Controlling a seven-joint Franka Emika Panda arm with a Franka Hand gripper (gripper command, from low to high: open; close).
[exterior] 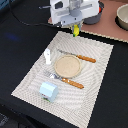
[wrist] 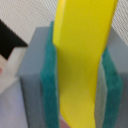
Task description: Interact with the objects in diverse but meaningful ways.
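End effector (exterior: 75,27): raised above the far edge of the placemat (exterior: 95,75), pads pressed against a yellow banana (wrist: 80,60) that hangs down between them; wrist view shows the green pads (wrist: 50,80) flat on either side of the fruit. Banana: clear of the mat, not touching anything below. Plate (exterior: 67,65): tan, centre of mat, nothing on it. Knife (exterior: 80,57): orange handle, just beyond the plate. Fork (exterior: 67,80): orange handle, just on the plate's near side. White shaker (exterior: 47,56): upright, towards the exterior view's left of the plate. Pale blue carton (exterior: 48,91): near corner of mat. Grey bowl (exterior: 122,17): well apart, on the reddish-pink mat. Risks, as judged: banana is smooth and curved, so it may pivot or slip through the pads during travel; a low carry across the mat could clip the shaker and topple it; release from height could send the banana rolling off the plate.
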